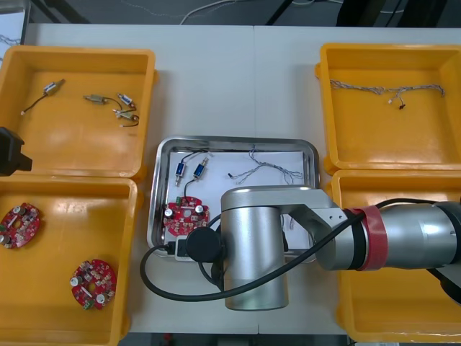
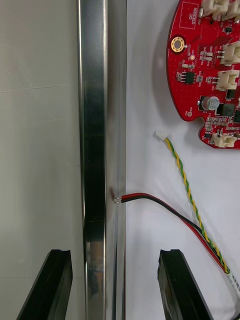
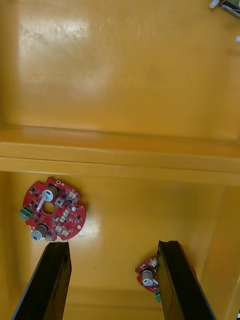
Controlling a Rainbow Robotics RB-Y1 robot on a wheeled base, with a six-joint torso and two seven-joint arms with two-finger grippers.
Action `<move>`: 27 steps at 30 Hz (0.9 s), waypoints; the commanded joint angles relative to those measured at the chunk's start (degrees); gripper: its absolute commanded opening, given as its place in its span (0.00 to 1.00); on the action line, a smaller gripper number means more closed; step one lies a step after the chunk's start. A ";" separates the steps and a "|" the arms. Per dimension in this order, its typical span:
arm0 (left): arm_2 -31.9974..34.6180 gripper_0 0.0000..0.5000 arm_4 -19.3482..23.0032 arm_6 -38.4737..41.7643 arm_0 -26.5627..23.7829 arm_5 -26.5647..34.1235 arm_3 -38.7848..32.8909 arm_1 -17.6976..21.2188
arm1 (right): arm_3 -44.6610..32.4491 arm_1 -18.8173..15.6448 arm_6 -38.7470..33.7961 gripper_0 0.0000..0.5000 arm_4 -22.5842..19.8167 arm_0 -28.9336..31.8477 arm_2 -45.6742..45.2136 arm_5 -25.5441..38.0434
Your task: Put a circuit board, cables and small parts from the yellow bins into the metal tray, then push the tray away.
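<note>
The metal tray [image 1: 311,155], white inside, lies between the bins. It holds a round red circuit board [image 1: 186,216], two small metal parts [image 1: 189,171] and a thin twisted cable [image 1: 263,169]. My right arm [image 1: 252,245] covers the tray's near edge. In the right wrist view my right gripper [image 2: 115,285] is open and straddles the tray's rim [image 2: 100,150], one finger over the table, the other inside. The circuit board [image 2: 210,75], a yellow-green cable [image 2: 182,175] and a red and black cable [image 2: 160,202] lie just past the inner finger. My left gripper [image 3: 115,280] hangs open over the left bins.
The far left bin [image 1: 79,144] holds several small metal parts. The near left bin [image 1: 72,231] holds two circuit boards [image 1: 19,225] [image 1: 92,282]. A twisted cable [image 1: 385,90] lies in the far right bin [image 1: 389,137]. My right arm crosses the near right bin [image 1: 403,187].
</note>
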 commanded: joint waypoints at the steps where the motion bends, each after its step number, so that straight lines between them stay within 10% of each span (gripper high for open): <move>1: -0.55 1.00 -0.82 -3.55 -2.12 -0.50 -0.26 -0.45 | -0.24 1.63 1.20 1.00 1.71 1.69 0.89 -1.04; 20: -0.55 1.00 -0.64 -3.47 -2.12 -0.77 -0.43 -0.89 | -0.24 1.45 1.55 0.97 4.00 4.68 0.97 -1.30; 24: -0.55 1.00 -0.64 -3.47 -2.12 -0.77 -0.43 -0.89 | -0.24 1.45 1.11 0.12 4.08 4.76 0.97 -1.30; 27: -0.55 1.00 -0.64 -3.47 -2.12 -0.77 -0.43 -0.89 | -0.24 1.28 1.11 0.00 4.17 4.76 0.97 -1.39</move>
